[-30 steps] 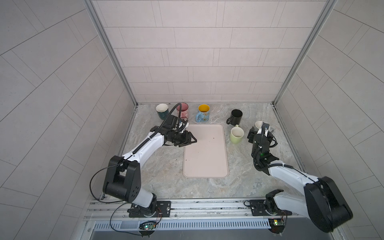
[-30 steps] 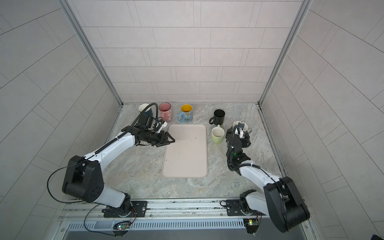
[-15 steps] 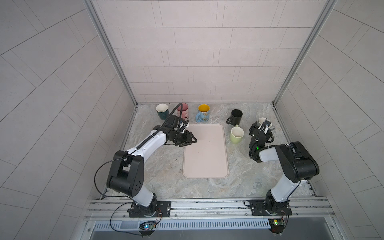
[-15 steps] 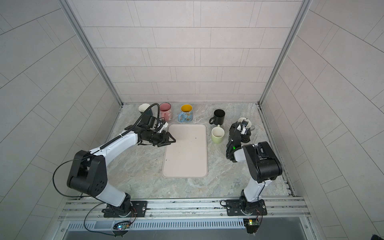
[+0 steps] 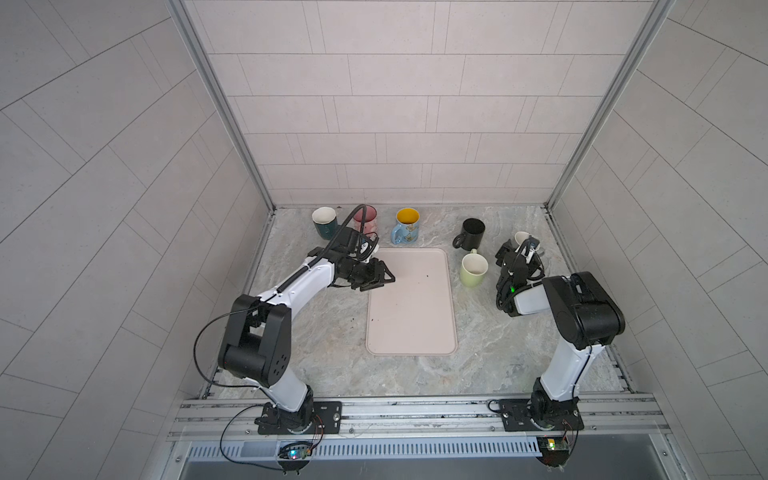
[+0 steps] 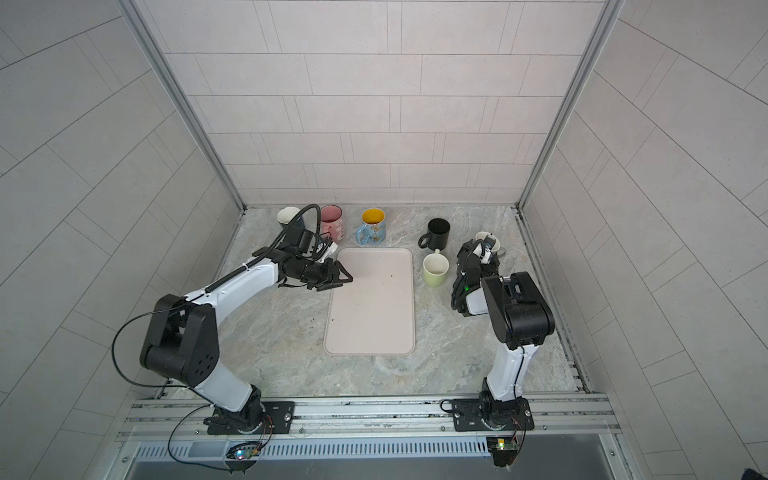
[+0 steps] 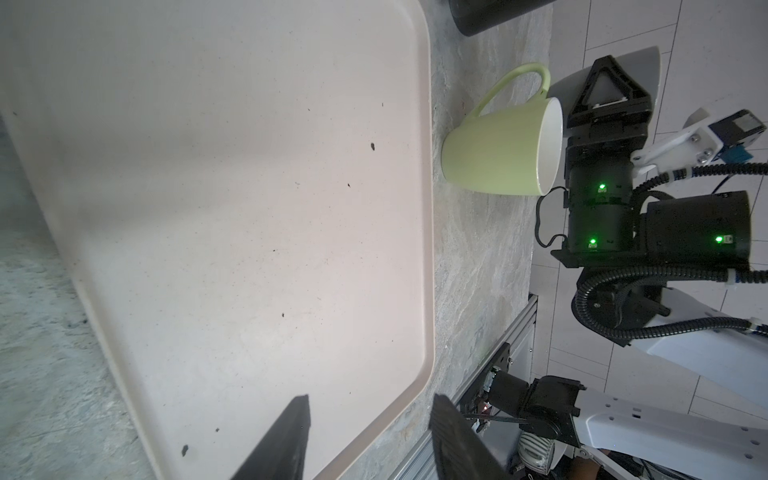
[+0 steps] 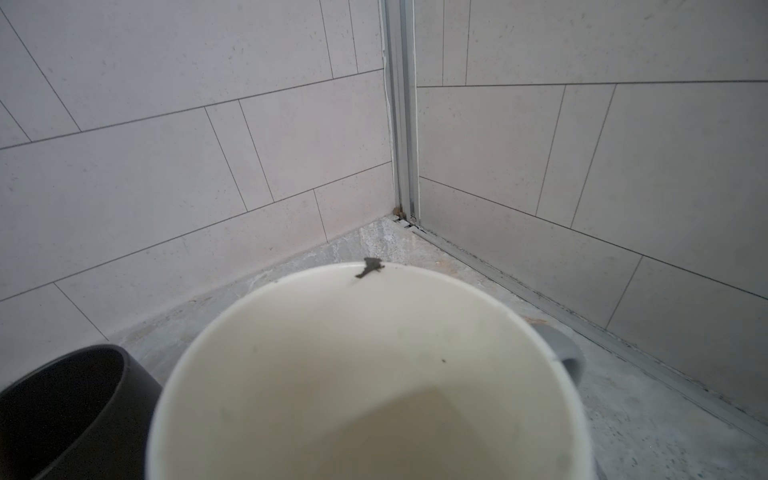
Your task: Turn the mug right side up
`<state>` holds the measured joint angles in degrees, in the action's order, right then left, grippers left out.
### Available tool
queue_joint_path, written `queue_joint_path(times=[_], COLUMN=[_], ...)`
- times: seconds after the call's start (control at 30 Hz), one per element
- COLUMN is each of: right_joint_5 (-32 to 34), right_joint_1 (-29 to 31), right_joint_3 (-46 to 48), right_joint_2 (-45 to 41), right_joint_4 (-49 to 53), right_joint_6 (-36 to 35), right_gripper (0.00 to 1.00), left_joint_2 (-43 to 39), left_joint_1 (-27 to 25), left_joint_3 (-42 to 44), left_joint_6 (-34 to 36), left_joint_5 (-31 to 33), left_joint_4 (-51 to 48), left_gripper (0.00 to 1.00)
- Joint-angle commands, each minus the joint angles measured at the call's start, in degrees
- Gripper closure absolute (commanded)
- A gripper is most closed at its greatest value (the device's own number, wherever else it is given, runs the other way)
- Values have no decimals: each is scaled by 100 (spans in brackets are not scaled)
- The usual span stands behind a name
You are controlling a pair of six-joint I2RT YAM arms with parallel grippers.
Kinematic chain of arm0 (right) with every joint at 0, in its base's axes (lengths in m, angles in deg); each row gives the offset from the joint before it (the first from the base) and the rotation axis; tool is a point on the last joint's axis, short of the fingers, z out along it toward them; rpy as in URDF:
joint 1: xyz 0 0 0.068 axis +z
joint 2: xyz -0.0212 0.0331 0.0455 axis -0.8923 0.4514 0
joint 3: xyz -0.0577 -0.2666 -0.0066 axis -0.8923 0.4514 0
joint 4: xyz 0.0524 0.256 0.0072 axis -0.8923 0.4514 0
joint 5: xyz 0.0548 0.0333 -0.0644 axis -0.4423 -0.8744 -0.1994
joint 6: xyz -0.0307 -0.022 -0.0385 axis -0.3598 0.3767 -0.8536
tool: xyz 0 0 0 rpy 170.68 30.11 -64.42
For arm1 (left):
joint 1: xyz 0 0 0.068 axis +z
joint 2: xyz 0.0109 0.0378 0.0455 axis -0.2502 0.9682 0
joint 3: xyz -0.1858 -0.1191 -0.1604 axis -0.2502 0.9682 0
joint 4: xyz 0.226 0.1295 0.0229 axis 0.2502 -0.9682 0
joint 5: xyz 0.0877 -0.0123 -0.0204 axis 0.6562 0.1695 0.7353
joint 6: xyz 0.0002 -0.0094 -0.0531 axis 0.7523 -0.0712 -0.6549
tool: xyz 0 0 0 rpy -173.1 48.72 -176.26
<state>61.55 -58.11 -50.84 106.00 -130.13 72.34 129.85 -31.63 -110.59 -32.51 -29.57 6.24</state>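
Dial set on the tray [image 5: 411, 320], 12 o'clock at the back wall, viewed from the rail side.

- Tray: pale pink, flat on the marble table [image 5: 332, 353], bare but for a few dark specks.
- Grey mug [image 5: 519, 237], white inside: at 2 o'clock, well off the tray near the right back corner. It stands upright with its mouth up. The right wrist view looks into it [image 8: 365, 374] at a slant; there is a dark chip on the rim, and the grey handle [image 8: 561, 357] sticks out towards the side wall.
- Right gripper [image 5: 519, 250]: right at that mug, arm folded low on the rail side of it. The fingers are lost against the mug in both top views and do not show in its own wrist view. Cannot tell whether it is gripping the mug or merely flanking it.
- Left gripper [image 5: 386, 280]: at 10 o'clock, low over the tray's far left corner and pointing across it. Its jaws stand at a middling gap with nothing between them; in the left wrist view [image 7: 372, 401] only tray and marble show in the gap.
- Green mug [image 5: 473, 270]: also at 2 o'clock but closer in, just beside the tray's right edge, upright.
- Black mug [image 5: 473, 230]: at 1 o'clock, just behind the green one, upright.
- Back row, all mouth up: blue mug [image 5: 405, 228] with a yellow inside at 12, pink mug [image 5: 365, 218] at 11, teal mug [image 5: 324, 222] between 10 and 11. A cable from the left arm crosses in front of the pink one.
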Motion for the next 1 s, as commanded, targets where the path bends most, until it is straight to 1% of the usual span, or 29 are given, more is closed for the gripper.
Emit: queue_joint_path(times=[0.0, 0.1, 0.23, 0.37, 0.57, 0.8, 0.97], right_joint_5=[-133, -184, -243, -299, -220, 110, 101], right_joint_1=[-101, -145, -154, -164, -163, -163, -190], right_joint_3=[-286, -484, -516, -748, -1226, -1788, -2106], right_joint_2=[-76, -96, 37, 198, 568, 951, 1198], right_joint_4=[175, 640, 394, 455, 651, 887, 1038], right_joint_6=[240, 337, 302, 243, 153, 144, 144], right_gripper=[100, 100, 100, 100, 100, 100, 100], left_joint_2=[19, 6, 11, 54, 92, 173, 257], left_joint_1=[23, 27, 27, 27, 27, 27, 25], left_joint_3=[-152, -156, -162, -195, -205, -219, -278], left_joint_6=[-30, -30, -25, -47, -75, -146, -159], left_joint_5=[35, 44, 75, 65, 96, 131, 138], left_joint_4=[0, -6, 26, 53, 97, 186, 222], left_gripper=[47, 47, 47, 47, 47, 47, 47])
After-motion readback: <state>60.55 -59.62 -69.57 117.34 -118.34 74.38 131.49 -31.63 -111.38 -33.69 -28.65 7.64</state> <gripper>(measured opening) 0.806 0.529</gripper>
